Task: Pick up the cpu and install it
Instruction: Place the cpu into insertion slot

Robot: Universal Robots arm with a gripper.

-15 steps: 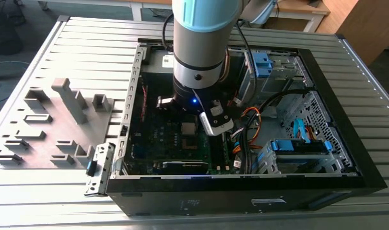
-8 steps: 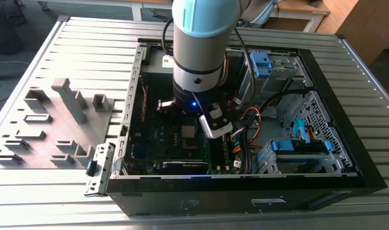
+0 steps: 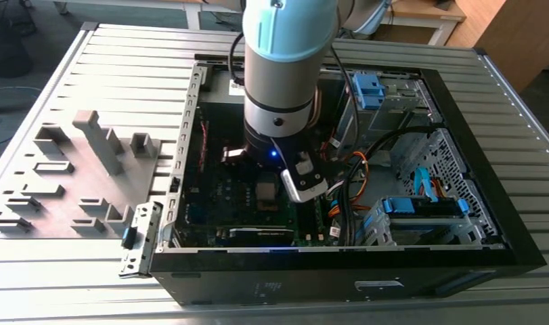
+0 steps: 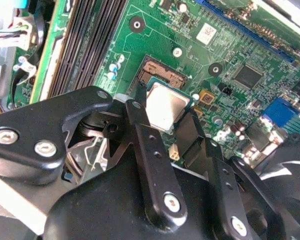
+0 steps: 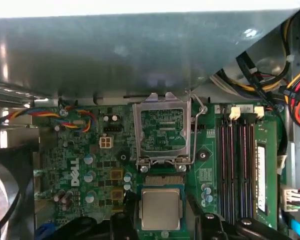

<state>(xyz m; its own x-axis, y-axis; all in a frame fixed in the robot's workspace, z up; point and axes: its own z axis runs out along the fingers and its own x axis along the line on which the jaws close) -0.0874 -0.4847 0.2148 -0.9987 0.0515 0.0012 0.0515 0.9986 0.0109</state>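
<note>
While flanked on the exterior view's left by a grey moulded parts tray [image 3: 57,196] on a slatted aluminium table [image 3: 120,54], reaching straight down into one open black computer case [image 3: 220,281]: one grey-and-pale-blue robot arm [image 3: 283,68], last link upright, wrist low over the green motherboard [image 5: 55,150]. Clamped in the black gripper [image 5: 161,205]: one small flat square silver-grey cpu [image 5: 161,209], two fingers [image 4: 145,135] pressing opposite edges. Held level, metal top up, square and so without a long axis, edges in line with those of one gold-pinned socket [image 5: 162,180], partly over it; contact with it impossible to tell. Raised beside the socket, one hinged metal frame [image 5: 162,132]. Near it, four long black memory slots [image 5: 235,165].
</note>
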